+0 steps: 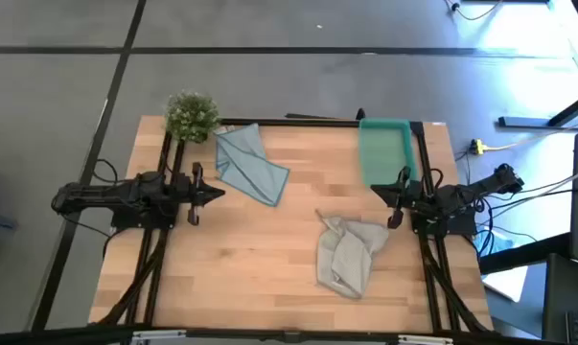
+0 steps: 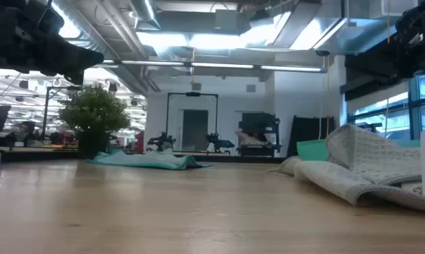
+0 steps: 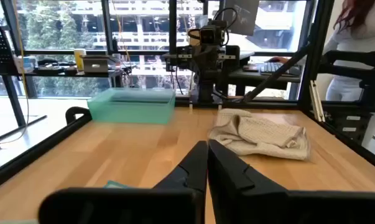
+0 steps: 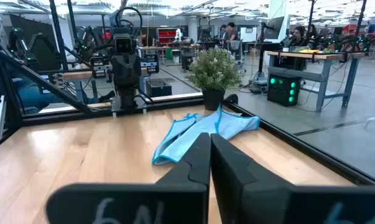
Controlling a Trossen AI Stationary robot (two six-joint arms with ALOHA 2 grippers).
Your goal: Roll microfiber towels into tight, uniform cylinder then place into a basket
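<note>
Taking the wooden table point(image 1: 241, 259) as the landmark and reading across it from its left edge: the left gripper point(image 1: 212, 193) waits just inside that edge, its two dark fingers point(image 3: 193, 171) pressed together with nothing between them. At the table's far left corner stands a small bushy plant point(image 1: 191, 114). Just beside the plant, toward the table's middle, lies the light blue towel point(image 1: 249, 163), crumpled flat with one corner trailing off. Right of the table's centre and nearer its front edge lies the grey-beige towel point(image 1: 349, 252), heaped in loose folds. The teal basket point(image 1: 384, 149) sits at the far right corner, with nothing visible in it. The right gripper point(image 1: 394, 193) hangs just inside the right edge, between the basket and the beige towel, fingers point(image 4: 203, 163) likewise closed on nothing.

Both cloths look light, limp and thin; they will likely sag and bunch when lifted, so neither will roll tightly until it is spread flat. A sensible hold is a free corner or a straight hem, one gripper at each end of the same edge, so the cloth can be pulled taut against the wood. The beige one's waffled weave probably gives some grip; the blue looks smoother.

The tabletop is pale planked wood with a dark metal frame, smooth enough for cloth to slide. Beyond it lies an open workshop with tall windows, benches, other robot rigs, and a person point(image 3: 355, 56) seated past the right edge.
</note>
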